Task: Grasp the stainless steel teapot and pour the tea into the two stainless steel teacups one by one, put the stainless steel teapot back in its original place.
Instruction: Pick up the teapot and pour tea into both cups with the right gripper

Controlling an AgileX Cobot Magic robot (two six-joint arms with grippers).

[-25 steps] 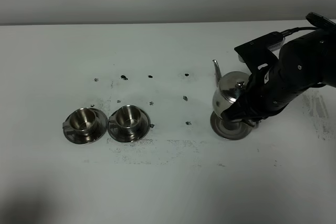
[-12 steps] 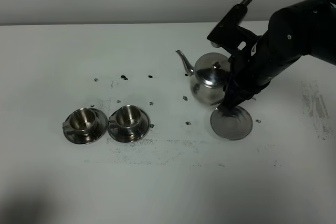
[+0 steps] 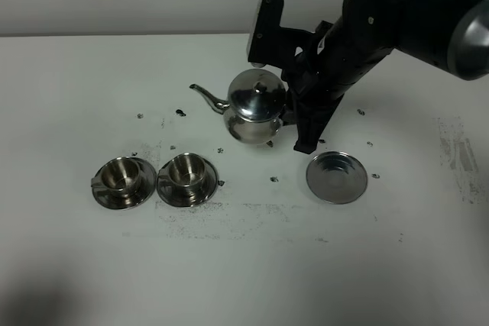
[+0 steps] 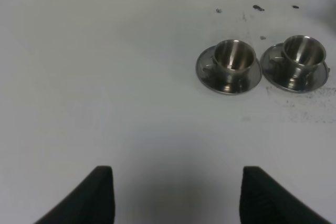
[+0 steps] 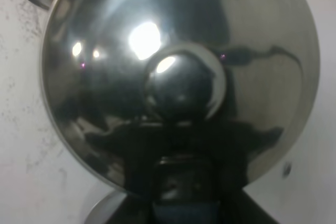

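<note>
The stainless steel teapot [image 3: 252, 116] hangs above the table, its spout pointing left toward the two stainless steel teacups. My right gripper [image 3: 293, 116] is shut on its handle side. In the right wrist view the pot's domed lid and knob [image 5: 178, 77] fill the picture. The teacups [image 3: 122, 177] [image 3: 186, 173] stand side by side on their saucers at the front left, and they also show in the left wrist view [image 4: 231, 59] [image 4: 302, 56]. The original place, a flat steel dish [image 3: 336, 177], lies bare to the right of the pot. My left gripper [image 4: 178, 198] is open over bare table. No tea shows.
The white table [image 3: 244, 265] carries dark specks and smudges between the cups and the dish. The right arm [image 3: 382, 28] reaches in from the back right, above the dish. A wall runs along the table's far edge.
The right gripper has lifted the teapot off the dish and carried it left and back toward the cups. The dish now lies uncovered. The cups have not moved.
</note>
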